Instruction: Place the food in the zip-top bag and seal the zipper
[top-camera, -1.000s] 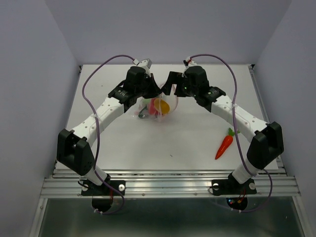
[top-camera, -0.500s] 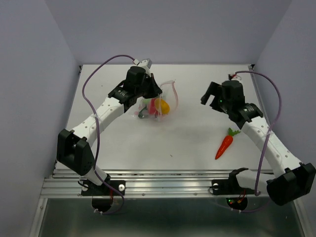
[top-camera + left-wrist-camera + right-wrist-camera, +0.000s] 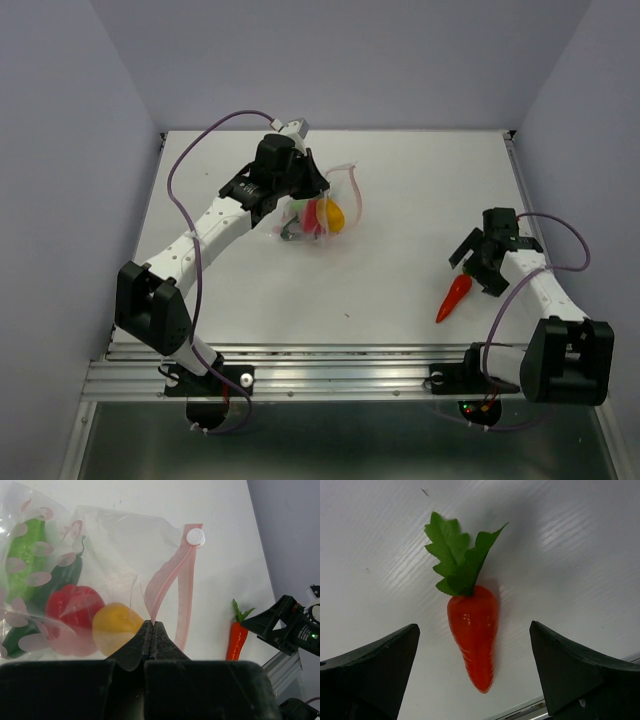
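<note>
The zip-top bag lies mid-table with its mouth open. In the left wrist view the bag holds a green cucumber, a red pepper and a yellow piece. My left gripper is shut on the pink zipper strip and holds it up; it also shows in the top view. The orange carrot lies on the table at the front right. My right gripper is open just above it. In the right wrist view the carrot lies between the open fingers of that gripper, apart from both.
A white round slider sits at the far end of the zipper. The table's metal front rail runs close to the carrot's tip. Walls stand on the left, back and right.
My right arm left the bag's mouth and swung right and toward the front, coming down over the carrot with jaws open. The left gripper kept hold of the zipper strip.
</note>
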Action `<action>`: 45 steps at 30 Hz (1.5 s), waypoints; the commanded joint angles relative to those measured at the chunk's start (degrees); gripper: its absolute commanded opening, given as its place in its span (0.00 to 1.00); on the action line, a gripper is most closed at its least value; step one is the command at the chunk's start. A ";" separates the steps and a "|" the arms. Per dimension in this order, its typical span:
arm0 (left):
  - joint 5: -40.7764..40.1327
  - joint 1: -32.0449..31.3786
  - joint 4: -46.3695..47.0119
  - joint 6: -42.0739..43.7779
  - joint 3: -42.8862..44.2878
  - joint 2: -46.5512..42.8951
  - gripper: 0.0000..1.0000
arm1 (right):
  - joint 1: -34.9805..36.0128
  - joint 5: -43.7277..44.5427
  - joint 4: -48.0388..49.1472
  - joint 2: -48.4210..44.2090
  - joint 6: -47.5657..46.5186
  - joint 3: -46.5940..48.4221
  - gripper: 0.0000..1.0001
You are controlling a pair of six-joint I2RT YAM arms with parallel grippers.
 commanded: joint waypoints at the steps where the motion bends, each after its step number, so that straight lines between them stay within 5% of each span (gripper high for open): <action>1: 1.17 -0.13 2.77 1.40 0.01 -1.76 0.00 | -0.56 -2.02 4.13 2.04 -0.43 -1.78 0.96; 7: 1.08 -0.13 2.77 1.48 0.01 -1.50 0.00 | -1.62 -3.86 8.96 5.64 -0.61 -4.41 0.79; 11: 1.34 -0.13 2.77 1.40 0.01 -1.32 0.00 | -1.62 -1.67 11.69 4.86 -0.43 -5.38 0.55; 18: 0.64 -0.13 2.51 1.22 -0.34 -2.03 0.00 | -1.62 -5.35 18.36 2.22 -4.56 -7.66 0.32; 24: 0.37 -0.13 1.89 0.96 0.80 -1.68 0.00 | 1.27 -18.45 29.85 -5.42 -9.65 -4.52 0.29; 29: 0.90 -0.22 1.80 0.08 1.41 -1.32 0.00 | 15.85 -13.19 45.49 -9.82 -10.89 2.08 0.32; 34: 0.82 -0.13 0.22 -0.80 3.17 -0.36 0.00 | 26.42 -11.86 77.31 -8.16 -17.57 0.61 0.32; 45: 3.18 -0.04 -1.19 -2.38 6.42 2.37 0.00 | 33.97 -14.06 106.44 3.00 -23.02 1.21 0.34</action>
